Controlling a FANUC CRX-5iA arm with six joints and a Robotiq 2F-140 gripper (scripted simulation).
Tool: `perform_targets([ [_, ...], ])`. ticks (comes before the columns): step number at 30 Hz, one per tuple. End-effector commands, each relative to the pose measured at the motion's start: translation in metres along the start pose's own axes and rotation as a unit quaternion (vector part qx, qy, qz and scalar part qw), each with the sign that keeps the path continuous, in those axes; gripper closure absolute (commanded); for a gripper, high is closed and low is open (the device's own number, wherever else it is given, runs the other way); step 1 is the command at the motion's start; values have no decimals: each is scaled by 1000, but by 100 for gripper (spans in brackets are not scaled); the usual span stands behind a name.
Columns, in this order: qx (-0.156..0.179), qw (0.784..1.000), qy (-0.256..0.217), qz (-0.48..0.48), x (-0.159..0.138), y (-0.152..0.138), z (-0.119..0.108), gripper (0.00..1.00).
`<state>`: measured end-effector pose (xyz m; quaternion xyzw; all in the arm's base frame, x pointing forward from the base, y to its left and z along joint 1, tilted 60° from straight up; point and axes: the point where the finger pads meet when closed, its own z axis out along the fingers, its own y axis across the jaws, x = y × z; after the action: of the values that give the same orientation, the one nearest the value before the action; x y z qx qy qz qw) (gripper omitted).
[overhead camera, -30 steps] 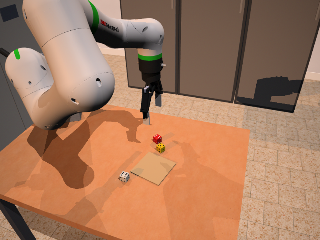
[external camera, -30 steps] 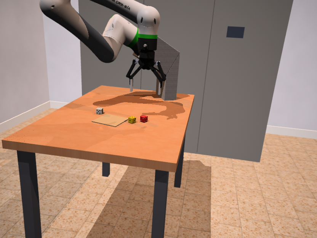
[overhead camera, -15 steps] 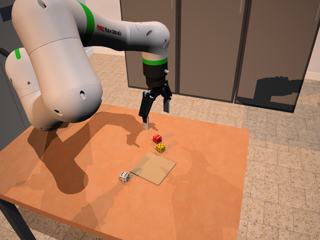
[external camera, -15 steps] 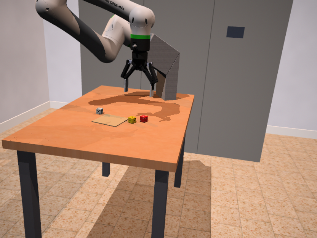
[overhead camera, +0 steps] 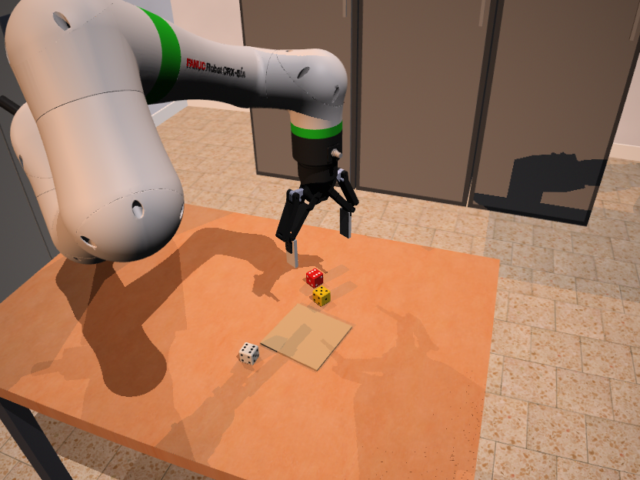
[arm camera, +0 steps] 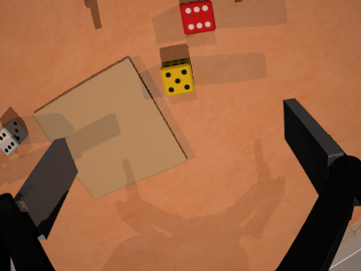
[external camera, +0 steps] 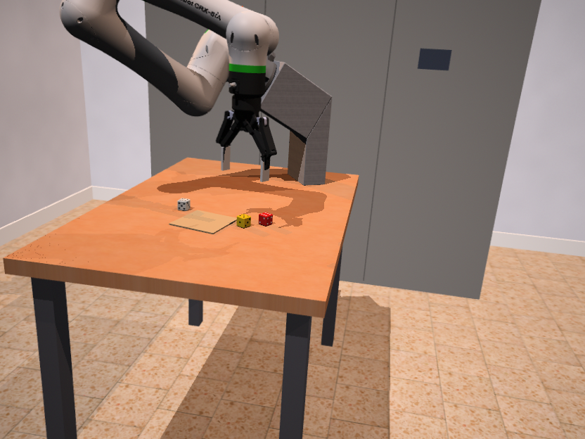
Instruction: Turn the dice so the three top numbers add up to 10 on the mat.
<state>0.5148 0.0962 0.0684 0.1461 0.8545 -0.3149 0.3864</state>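
A tan mat (overhead camera: 305,335) lies flat on the orange table; it also shows in the exterior view (external camera: 202,221) and the wrist view (arm camera: 110,125). No die is on it. A red die (overhead camera: 314,277) (external camera: 265,218) (arm camera: 197,16) shows six on top. A yellow die (overhead camera: 321,295) (external camera: 243,220) (arm camera: 177,79) shows five on top and sits just off the mat's edge. A white die (overhead camera: 248,353) (external camera: 183,204) (arm camera: 12,137) sits off the opposite edge. My gripper (overhead camera: 320,242) (external camera: 242,171) hangs open and empty above the table, roughly over the yellow die.
A grey angled block (external camera: 302,127) stands at the table's back edge, well behind the gripper. Brown cabinets (overhead camera: 439,92) stand on the floor beyond the table.
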Motion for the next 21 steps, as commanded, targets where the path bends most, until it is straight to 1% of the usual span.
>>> perform_targets([
  [1, 0, 1000, 0, 0, 0, 0, 0, 0],
  [5, 0, 1000, 0, 0, 0, 0, 2, 0],
  [10, -1, 1000, 2, -1, 3, 1, 29, 0],
  [12, -1, 1000, 2, -1, 3, 1, 31, 0],
  [13, -1, 1000, 2, -1, 3, 1, 31, 72],
  [21, -1, 1000, 2, -1, 3, 1, 31, 72],
])
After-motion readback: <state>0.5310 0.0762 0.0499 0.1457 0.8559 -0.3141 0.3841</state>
